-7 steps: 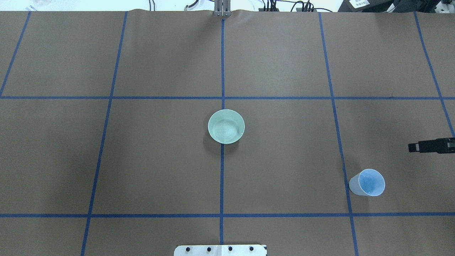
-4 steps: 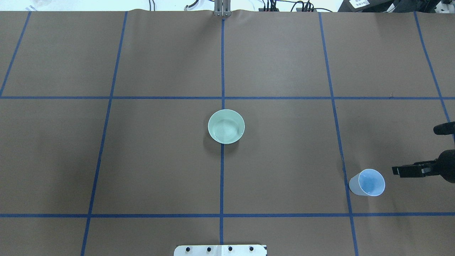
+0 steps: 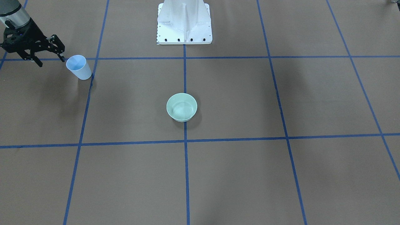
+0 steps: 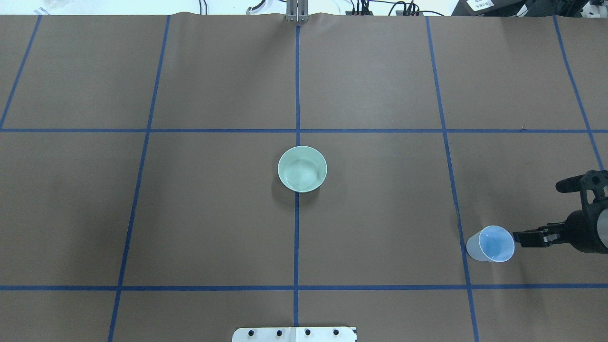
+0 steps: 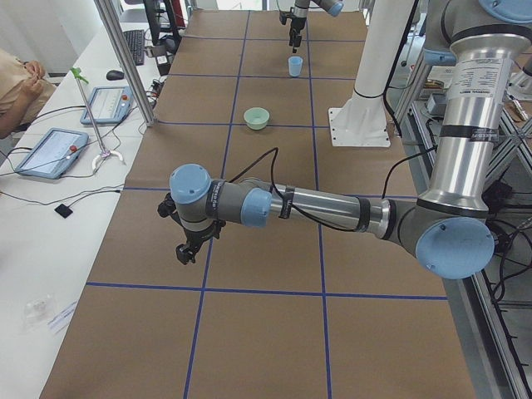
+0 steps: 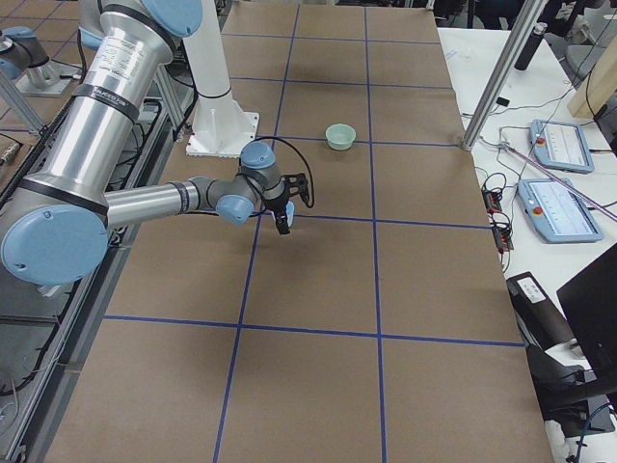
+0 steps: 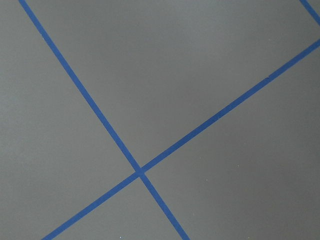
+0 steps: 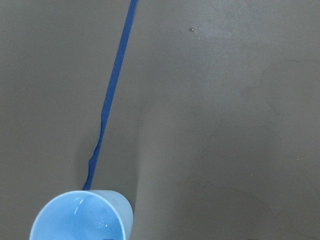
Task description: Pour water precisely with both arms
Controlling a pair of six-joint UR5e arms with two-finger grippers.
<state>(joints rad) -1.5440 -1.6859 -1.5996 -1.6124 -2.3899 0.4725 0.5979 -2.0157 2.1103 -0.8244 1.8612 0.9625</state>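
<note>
A pale blue plastic cup (image 4: pixel 491 244) stands upright on the brown table at my right; it also shows in the front view (image 3: pixel 78 67) and at the bottom left of the right wrist view (image 8: pixel 82 217). Faint glossy glints of water (image 8: pixel 75 206) show inside it. A pale green bowl (image 4: pixel 302 169) sits at the table's centre (image 3: pixel 181 107), with a faint sheen inside. My right gripper (image 4: pixel 536 211) is open, one fingertip (image 4: pixel 517 238) just beside the cup's rim, apart from it. My left gripper (image 5: pixel 187 249) shows only in the exterior left view, over bare table; it is open.
The white pedestal (image 3: pixel 184 22) stands at the robot's side of the table (image 4: pixel 294 334). Blue tape lines (image 4: pixel 297 237) grid the brown cover. A metal post (image 4: pixel 297 12) stands at the far edge. Tablets and cables (image 5: pixel 50 150) lie on the side table.
My right gripper has come in from the right edge, moving left and nearer the robot, until one finger is beside the cup. Cup and bowl have not moved.
</note>
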